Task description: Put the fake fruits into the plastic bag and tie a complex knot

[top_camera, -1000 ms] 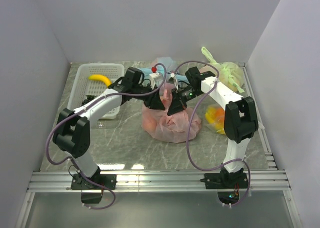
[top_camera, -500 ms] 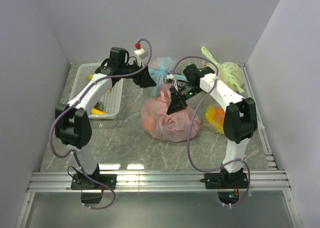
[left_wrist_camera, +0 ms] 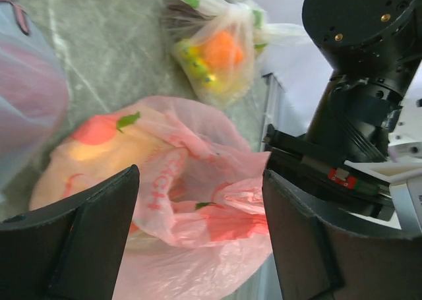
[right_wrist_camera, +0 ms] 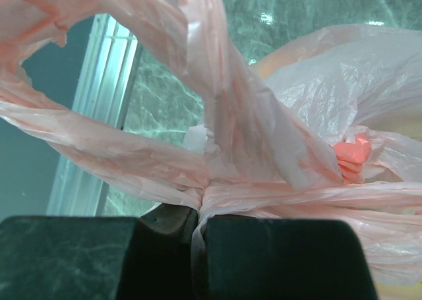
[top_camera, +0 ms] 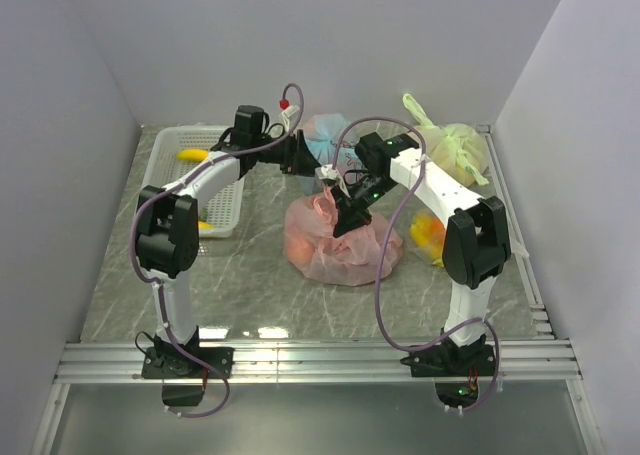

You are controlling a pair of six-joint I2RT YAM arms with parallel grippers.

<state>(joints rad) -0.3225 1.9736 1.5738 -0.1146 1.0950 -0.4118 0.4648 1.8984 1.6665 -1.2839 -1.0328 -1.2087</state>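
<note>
From above, the pink plastic bag (top_camera: 340,245) lies bulging in the middle of the grey marble table (top_camera: 250,285). The right gripper (top_camera: 343,218) sits on top of the bag, pinched shut on its pink plastic. The left gripper (top_camera: 302,158) hangs behind and left of the bag, clear of it, next to a light blue bag (top_camera: 325,133). A white basket (top_camera: 180,190) with a yellow banana (top_camera: 192,155) stands left of the pink bag, and a pale green bag (top_camera: 460,147) sits behind it to the right. Plain white walls enclose the table.

The left wrist view shows its jaws spread wide around nothing. The pink bag lies beyond them, and fake fruits (left_wrist_camera: 99,130) show through it, one perhaps a peach. A clear bag (left_wrist_camera: 217,56) of orange and yellow fruit lies past it.

In the right wrist view, the fingers (right_wrist_camera: 277,260) clamp a gathered pink handle (right_wrist_camera: 231,128). An aluminium rail (right_wrist_camera: 99,115) shows through its loop.
</note>
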